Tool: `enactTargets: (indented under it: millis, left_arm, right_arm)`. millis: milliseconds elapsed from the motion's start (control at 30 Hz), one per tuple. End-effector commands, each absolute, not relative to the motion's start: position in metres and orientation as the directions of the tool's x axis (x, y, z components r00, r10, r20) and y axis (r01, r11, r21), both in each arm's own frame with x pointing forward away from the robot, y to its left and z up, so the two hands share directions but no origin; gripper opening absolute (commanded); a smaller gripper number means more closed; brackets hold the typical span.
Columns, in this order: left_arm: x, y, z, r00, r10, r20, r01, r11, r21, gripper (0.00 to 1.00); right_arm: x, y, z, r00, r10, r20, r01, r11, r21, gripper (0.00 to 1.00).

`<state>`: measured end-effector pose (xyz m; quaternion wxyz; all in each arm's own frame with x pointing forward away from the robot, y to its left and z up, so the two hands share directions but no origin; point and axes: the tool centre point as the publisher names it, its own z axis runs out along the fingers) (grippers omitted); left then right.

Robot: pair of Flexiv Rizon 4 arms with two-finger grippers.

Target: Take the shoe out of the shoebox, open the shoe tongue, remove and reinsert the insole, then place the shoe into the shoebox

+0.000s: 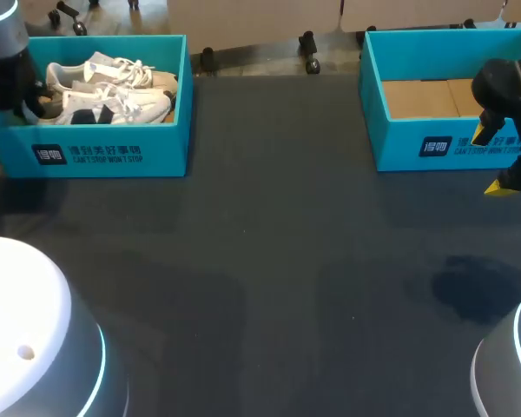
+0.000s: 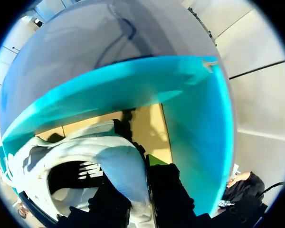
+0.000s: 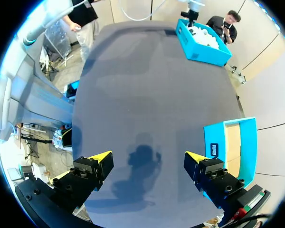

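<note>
The left gripper [image 2: 137, 183] is down inside the left shoebox [image 1: 113, 161] and looks clamped on the heel of a white shoe [image 2: 85, 152], which lies in the box, seemingly ready to be lifted out. The right gripper [image 3: 147, 159] hangs with jaws wide over the dark table [image 1: 269, 287], just in front of the empty box [image 1: 391, 143], probably waiting to help.

Left teal cardboard shoebox [image 1: 161, 161], front wall: dark logo patch, character line, small slogan line. Right teal cardboard shoebox [image 1: 399, 149]: same print.
</note>
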<state>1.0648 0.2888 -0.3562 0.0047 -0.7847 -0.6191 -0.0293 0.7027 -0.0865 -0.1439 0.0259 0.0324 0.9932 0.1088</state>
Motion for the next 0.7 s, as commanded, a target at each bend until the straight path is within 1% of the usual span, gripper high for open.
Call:
enactTargets:
  millis: [33, 100, 167, 333, 600, 700]
  left_arm:
    - [1.06, 0.293, -0.336, 0.246, 0.968, 0.042, 0.968, -0.247, 0.041, 0.0]
    - [1.062, 0.292, -0.329, 0.243, 0.969, 0.048, 0.968, -0.245, 0.046, 0.0]
    - [1.061, 0.292, -0.319, 0.227, 0.973, 0.046, 0.97, -0.23, 0.08, 0.0]
    - [1.061, 0.291, -0.295, 0.224, 0.974, 0.03, 0.97, -0.226, 0.089, 0.0]
    - [1.055, 0.281, -0.26, 0.207, 0.974, 0.09, 0.968, -0.217, 0.126, 0.0]
    - [1.052, 0.277, -0.248, 0.2, 0.976, 0.081, 0.969, -0.21, 0.133, 0.0]
  right_arm:
    - [0.704, -0.086, -0.144, -0.997, 0.07, -0.041, 0.059, 0.975, 0.216, 1.0]
    - [0.704, -0.086, -0.144, -0.997, 0.07, -0.041, 0.059, 0.975, 0.216, 1.0]
    - [0.704, -0.086, -0.144, -0.997, 0.07, -0.041, 0.059, 0.975, 0.216, 1.0]
    - [0.704, -0.086, -0.144, -0.997, 0.07, -0.041, 0.059, 0.975, 0.216, 1.0]
    - [0.704, -0.086, -0.144, -0.997, 0.07, -0.041, 0.059, 0.975, 0.216, 1.0]
    - [0.704, -0.086, -0.144, -0.997, 0.07, -0.041, 0.059, 0.975, 0.216, 1.0]
